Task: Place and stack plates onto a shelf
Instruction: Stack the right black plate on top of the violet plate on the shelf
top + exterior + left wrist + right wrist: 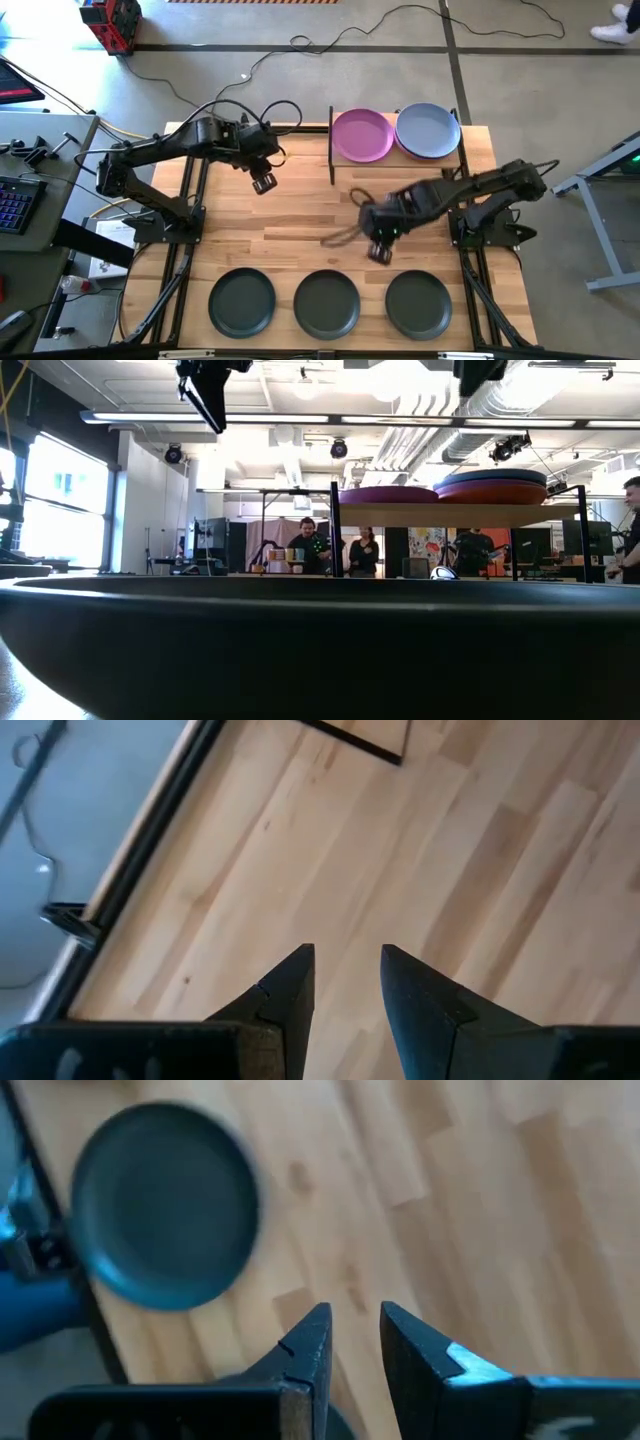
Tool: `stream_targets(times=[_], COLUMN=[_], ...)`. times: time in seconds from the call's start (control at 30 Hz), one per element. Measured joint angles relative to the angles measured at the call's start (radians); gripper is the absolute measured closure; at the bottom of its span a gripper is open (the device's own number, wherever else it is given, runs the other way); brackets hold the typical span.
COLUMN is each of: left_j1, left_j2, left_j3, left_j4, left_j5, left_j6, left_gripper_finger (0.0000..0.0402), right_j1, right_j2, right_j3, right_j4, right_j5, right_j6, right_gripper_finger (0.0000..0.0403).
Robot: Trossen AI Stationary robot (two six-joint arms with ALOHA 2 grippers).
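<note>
Overall, the large light-wood plank tabletop [300, 215] fills the centre of the high view. The small light-wood shelf framed by thin black rods [338, 158] sits at the upper centre-right, carrying a round purple plate [361, 134] on its left and a pale blue-grey plate [428, 130] on its right; the low view shows an orange-red plate [492, 492] beneath the blue-grey one. Three round dark grey-black plates [330, 303] lie in a row along the lower edge. The right gripper [379, 254] hangs at centre-right above bare wood, empty, fingers narrowly parted. The left gripper [263, 183] hangs at upper centre-left, empty, fingers slightly parted.
</note>
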Motion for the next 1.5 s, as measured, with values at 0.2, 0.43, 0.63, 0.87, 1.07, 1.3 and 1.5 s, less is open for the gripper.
stream_targets(times=[0.2,0.43,0.63,0.87,1.07,1.3,1.5], left_j1=[-0.010,-0.055,-0.124,-0.225,-0.301,-0.360,-0.391], left_j2=[0.000,0.000,0.000,0.000,0.000,0.000,0.000], left_j3=[0.000,0.000,0.000,0.000,0.000,0.000,0.000], left_j4=[0.000,0.001,0.006,0.007,0.013,0.049,0.087], left_j5=[0.092,0.133,0.131,0.089,0.084,0.080,0.074], left_j6=[-0.127,-0.361,-0.469,-0.614,-0.733,-0.798,-0.815], left_gripper_finger=[0.0296,0.0296,0.0296,0.0296,0.0296,0.0296,0.0296], right_j1=[0.108,0.207,0.287,0.347,0.354,0.354,0.354], right_j2=[0.000,0.000,0.000,0.000,0.000,0.000,0.000], right_j3=[-0.081,-0.184,-0.281,-0.407,-0.492,-0.585,-0.636], right_j4=[0.032,0.102,0.176,0.242,0.314,0.406,0.422], right_j5=[-0.027,-0.038,-0.039,-0.030,-0.018,-0.016,0.012], right_j6=[-0.047,-0.088,-0.138,-0.198,-0.207,-0.223,-0.228], right_gripper_finger=[0.0334,0.0334,0.0334,0.0334,0.0334,0.0334,0.0334])
